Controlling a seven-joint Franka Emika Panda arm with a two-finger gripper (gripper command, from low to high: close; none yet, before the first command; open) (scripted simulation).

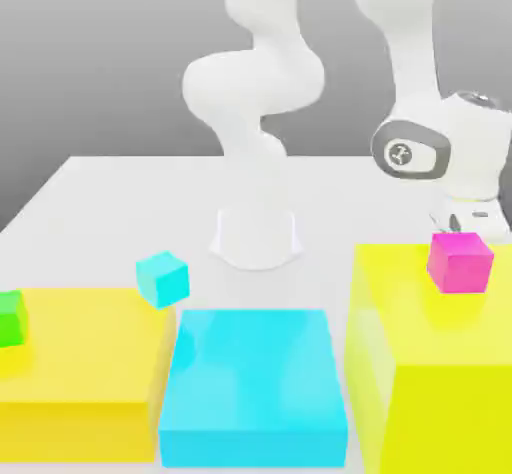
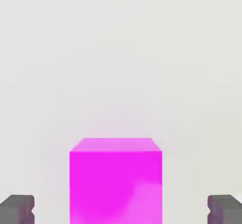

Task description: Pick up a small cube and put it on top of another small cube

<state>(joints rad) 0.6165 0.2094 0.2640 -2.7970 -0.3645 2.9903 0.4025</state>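
Two magenta cubes (image 1: 460, 261), one cyan cube (image 1: 162, 278).

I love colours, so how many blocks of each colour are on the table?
Yellow blocks: 2, a low one and a tall one
Cyan blocks: 2, a big one and a small cube
Magenta cubes: 2
Green cubes: 1
Total: 7

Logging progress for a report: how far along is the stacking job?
Early. Done: the open gripper straddles a magenta cube, fingers wide on either side. In hand: nothing gripped yet. Left: close, lift, and set it on another small cube, perhaps the cyan cube.
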